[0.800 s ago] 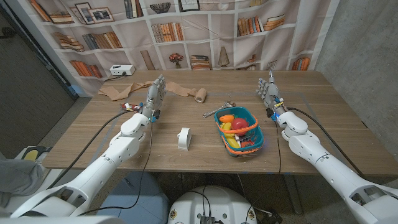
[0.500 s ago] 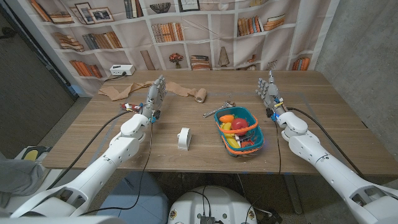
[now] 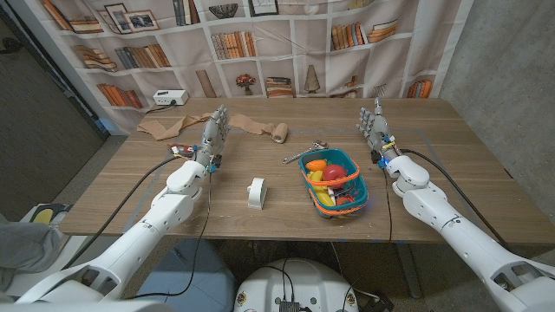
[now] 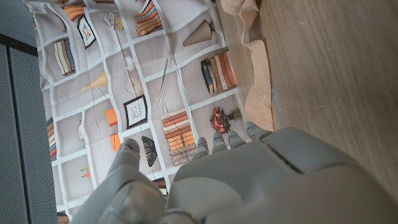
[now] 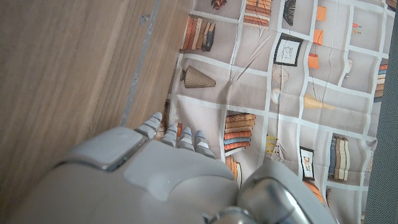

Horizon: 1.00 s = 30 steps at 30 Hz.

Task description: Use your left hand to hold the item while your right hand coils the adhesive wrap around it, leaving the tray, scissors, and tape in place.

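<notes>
Left robot hand (image 3: 213,135) seems shifted slightly leftward; both it and right robot hand (image 3: 374,124) released

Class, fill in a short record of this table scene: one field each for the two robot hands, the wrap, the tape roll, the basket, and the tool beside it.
Left hand: raised, fingers apart, holds nothing
Right hand: raised, fingers apart, holds nothing
Adhesive wrap: tan strip, partly unrolled along the far side of the table, its roll end toward the middle
Tape roll: white, standing on edge near the table's middle
Basket: teal with an orange handle, colourful items inside
Tool: metal, lying just beyond the basket; too small to name surely
Table: wooden
</notes>
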Tool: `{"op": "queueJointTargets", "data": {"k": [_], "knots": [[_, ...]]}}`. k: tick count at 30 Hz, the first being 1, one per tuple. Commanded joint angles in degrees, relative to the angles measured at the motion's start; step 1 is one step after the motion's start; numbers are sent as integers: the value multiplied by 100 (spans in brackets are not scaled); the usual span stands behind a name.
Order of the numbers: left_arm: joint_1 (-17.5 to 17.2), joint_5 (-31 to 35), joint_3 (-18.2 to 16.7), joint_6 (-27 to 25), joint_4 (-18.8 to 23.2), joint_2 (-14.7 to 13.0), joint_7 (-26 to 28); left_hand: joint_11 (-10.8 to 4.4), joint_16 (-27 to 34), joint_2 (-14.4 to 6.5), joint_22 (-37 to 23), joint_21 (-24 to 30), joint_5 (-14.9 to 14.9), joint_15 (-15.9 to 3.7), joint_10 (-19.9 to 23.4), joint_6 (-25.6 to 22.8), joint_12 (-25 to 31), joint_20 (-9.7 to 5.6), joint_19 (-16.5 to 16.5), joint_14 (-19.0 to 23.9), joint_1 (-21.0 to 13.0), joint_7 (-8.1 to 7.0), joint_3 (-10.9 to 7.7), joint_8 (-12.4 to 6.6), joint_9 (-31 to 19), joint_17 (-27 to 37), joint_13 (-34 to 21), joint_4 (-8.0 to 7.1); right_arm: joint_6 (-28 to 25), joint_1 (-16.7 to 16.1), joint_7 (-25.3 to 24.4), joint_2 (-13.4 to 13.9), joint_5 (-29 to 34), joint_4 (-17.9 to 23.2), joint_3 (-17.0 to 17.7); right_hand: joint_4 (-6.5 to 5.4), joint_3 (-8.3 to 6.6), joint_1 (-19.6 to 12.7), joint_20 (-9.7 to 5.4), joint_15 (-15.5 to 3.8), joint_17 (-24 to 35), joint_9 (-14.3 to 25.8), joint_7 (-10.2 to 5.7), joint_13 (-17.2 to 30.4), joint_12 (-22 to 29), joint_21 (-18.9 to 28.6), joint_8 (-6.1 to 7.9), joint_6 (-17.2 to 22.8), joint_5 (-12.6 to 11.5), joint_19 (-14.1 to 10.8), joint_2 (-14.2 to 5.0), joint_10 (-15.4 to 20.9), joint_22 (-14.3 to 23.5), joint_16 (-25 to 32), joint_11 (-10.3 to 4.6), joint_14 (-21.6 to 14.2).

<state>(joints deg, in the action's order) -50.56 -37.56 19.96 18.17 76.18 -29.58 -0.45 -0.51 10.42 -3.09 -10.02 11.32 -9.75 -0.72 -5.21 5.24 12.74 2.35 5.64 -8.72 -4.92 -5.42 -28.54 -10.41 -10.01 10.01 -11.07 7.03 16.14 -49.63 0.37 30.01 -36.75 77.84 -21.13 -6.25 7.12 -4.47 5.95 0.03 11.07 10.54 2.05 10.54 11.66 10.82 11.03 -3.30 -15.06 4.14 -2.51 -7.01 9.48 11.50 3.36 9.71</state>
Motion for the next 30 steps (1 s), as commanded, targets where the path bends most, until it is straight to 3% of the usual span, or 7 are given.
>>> {"op": "queueJointTargets", "data": {"k": [1,17,28,30], "knots": [[-156,254,-93,245,55,-101,309,-3,13,-17,-13,10,-38,-26,-59,-12,3,-14,33,-60,-67,-19,-35,-27,-8,26,-8,0,-54,-89,-129,55,120,267,-47,25,25,-75,39,-11,14,10,-6,31,27,10,23,-33,-18,-13,7,15,21,18,-19,400],[-92,754,-69,793,-270,-118,465,-10,28,-27,-13,8,-37,-41,59,-137,36,-16,18,-14,-78,6,-39,-60,-8,24,-10,10,-449,-308,-473,267,195,908,-22,35,31,-92,45,-26,16,10,-13,32,18,3,20,-30,-10,-11,2,25,22,15,-30,394],[-126,1490,4,847,-187,-256,1038,-7,27,-28,-13,13,-36,-44,64,-158,32,-23,-3,-11,-82,7,-40,-58,-8,24,-11,14,-382,-307,-409,284,199,815,-7,39,30,-102,44,-31,16,10,-17,33,15,1,21,-23,-5,-12,-8,34,22,13,-18,393],[-144,1575,8,808,-163,-190,1235,-9,-11,-30,-13,0,-35,-67,61,-169,27,-49,26,-110,-87,4,-41,-57,-8,23,-11,18,-359,-320,-669,391,590,866,-57,40,31,-103,42,-40,16,10,-25,33,12,0,19,-25,-4,-11,-8,30,22,4,-24,413]]}}
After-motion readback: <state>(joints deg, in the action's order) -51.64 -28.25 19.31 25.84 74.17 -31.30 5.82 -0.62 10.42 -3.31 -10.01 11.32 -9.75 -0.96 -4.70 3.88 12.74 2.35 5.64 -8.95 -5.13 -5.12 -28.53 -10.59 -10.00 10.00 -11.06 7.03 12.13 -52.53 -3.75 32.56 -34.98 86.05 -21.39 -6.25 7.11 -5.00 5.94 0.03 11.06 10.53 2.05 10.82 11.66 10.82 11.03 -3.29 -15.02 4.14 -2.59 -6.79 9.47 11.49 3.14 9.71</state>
